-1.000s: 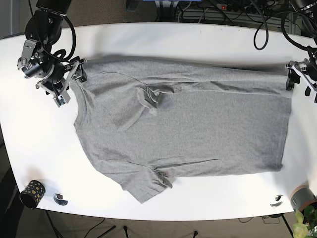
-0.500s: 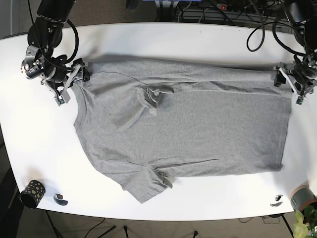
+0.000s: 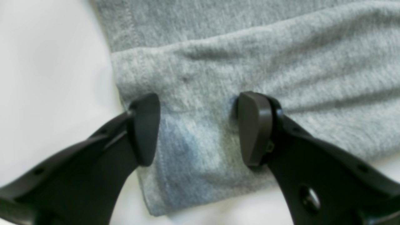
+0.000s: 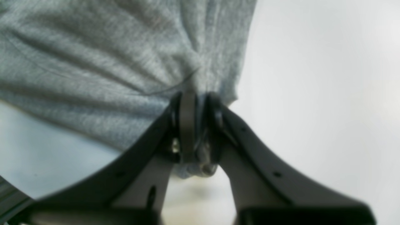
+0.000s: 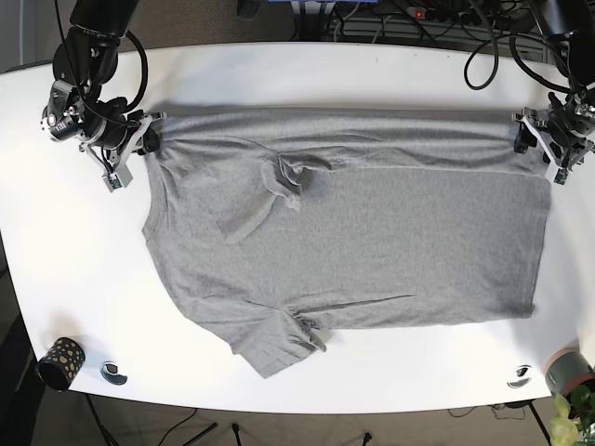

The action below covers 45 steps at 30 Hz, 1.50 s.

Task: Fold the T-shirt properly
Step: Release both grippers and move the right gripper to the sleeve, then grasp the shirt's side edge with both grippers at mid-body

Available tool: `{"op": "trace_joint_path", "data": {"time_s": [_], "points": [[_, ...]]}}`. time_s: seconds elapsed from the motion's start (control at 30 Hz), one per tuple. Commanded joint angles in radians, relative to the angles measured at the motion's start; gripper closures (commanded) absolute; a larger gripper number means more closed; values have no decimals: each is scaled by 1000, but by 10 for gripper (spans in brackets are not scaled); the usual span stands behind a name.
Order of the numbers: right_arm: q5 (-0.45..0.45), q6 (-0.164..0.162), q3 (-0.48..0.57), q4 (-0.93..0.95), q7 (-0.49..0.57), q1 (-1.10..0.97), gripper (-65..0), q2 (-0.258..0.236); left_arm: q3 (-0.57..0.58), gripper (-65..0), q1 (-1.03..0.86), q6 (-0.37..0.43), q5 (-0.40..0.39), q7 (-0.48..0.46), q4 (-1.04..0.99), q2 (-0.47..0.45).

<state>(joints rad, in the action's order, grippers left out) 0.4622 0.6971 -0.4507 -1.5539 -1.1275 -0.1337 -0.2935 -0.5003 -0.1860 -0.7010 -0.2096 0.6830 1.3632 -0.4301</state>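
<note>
The grey T-shirt (image 5: 353,232) lies spread on the white table (image 5: 372,74), neck end toward the base view's left and hem toward its right, with one sleeve (image 5: 274,344) near the front edge. My right gripper (image 4: 195,103) is shut on a bunched bit of the shirt (image 4: 109,62) at the far left corner (image 5: 149,135). My left gripper (image 3: 200,125) stands open over the hem corner (image 3: 193,175), one finger (image 3: 145,128) at the hem's edge, the other (image 3: 253,125) on the cloth. In the base view it sits at the far right corner (image 5: 539,139).
A black patterned cup (image 5: 60,362) and a small round thing (image 5: 113,373) stand at the front left. Another small round thing (image 5: 520,376) and a grey cup (image 5: 569,370) are at the front right. Cables (image 5: 418,23) hang behind the table.
Both grippers have moved down toward the table. The shirt's far edge now runs straight between them. The left gripper came down onto the hem corner.
</note>
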Motion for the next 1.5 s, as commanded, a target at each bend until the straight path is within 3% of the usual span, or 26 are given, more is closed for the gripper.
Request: {"op": "trace_joint_path", "data": {"time_s": [0.0, 0.57, 0.63, 0.8, 0.9, 1.33, 1.47], "points": [[-3, 1, -4, -38, -13, -19, -40, -16, -21, -358, -31, 3, 32, 31, 31, -37], [34, 1, -4, -339, -18, -261, -46, -16, -74, -364, -158, 3, 28, 34, 192, -39], [34, 1, -4, -356, -19, -258, -90, -16, -91, -365, -152, 3, 28, 47, 221, -23], [25, 1, -4, -362, -19, -200, -331, -16, -119, -426, -91, 3, 28, 136, 333, 1], [23, 1, -4, -354, -19, -156, -357, -16, -120, -440, -56, 3, 28, 183, 373, 3], [23, 1, 3, -53, -18, 233, -357, -16, -116, -440, 93, 3, 31, 195, 391, 24], [-47, 1, 3, 106, -12, 395, -357, -16, -114, -440, 98, 3, 31, 195, 391, 26]]}}
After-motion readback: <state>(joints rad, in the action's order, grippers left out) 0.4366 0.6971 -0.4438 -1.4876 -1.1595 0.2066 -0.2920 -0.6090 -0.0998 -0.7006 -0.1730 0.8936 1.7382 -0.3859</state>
